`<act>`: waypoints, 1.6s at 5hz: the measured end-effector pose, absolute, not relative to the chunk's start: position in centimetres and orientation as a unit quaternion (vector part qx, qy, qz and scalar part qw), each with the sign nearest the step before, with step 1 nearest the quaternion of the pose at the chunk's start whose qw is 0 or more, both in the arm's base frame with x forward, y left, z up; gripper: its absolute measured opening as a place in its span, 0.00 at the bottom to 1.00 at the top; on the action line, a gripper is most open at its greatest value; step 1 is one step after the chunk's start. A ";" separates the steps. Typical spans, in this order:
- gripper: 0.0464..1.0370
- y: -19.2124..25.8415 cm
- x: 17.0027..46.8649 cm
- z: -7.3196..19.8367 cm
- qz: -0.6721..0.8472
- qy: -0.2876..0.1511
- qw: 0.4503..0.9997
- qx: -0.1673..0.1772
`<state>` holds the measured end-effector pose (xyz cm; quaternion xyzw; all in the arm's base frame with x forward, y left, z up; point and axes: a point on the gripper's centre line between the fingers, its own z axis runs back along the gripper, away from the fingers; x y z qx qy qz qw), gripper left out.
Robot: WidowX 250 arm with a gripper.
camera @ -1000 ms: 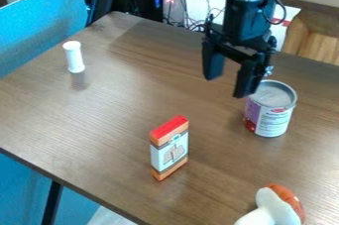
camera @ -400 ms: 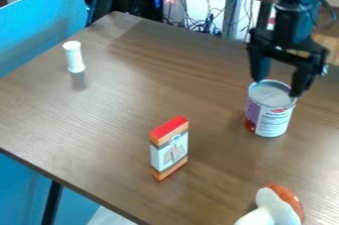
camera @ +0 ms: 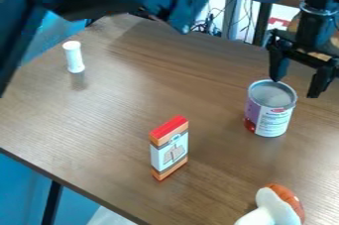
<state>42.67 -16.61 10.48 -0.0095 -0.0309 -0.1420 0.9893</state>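
Observation:
The gripper (camera: 295, 86) hangs at the right, its two fingers spread apart with nothing between them. One finger is just above the back rim of a can (camera: 270, 108) with a grey lid and a white and purple label; whether they touch, I cannot tell. An upright orange and white box (camera: 169, 147) with a red top stands near the middle front. At the far left of the table a white cylinder (camera: 74, 57) stands upright. A white and orange mushroom-like toy (camera: 277, 206) lies at the bottom right.
The brown table (camera: 139, 90) has its front-left edge running down to the bottom. Blue panels are at the left, and the arm's dark upper links cross the top left. Cables hang behind the table's back edge.
The gripper has moved right, from behind and left of the can to above its back right side. The arm's upper links have come into view at the top left.

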 end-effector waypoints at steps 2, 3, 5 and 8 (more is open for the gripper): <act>0.96 -15.6 41.8 8.9 -0.119 0.028 0.992 0.035; 0.96 -15.0 41.4 7.6 -0.112 0.052 0.991 0.042; 0.96 -13.2 42.0 6.9 -0.088 0.060 0.993 0.055; 0.96 -2.4 41.1 6.4 0.014 0.116 0.986 0.123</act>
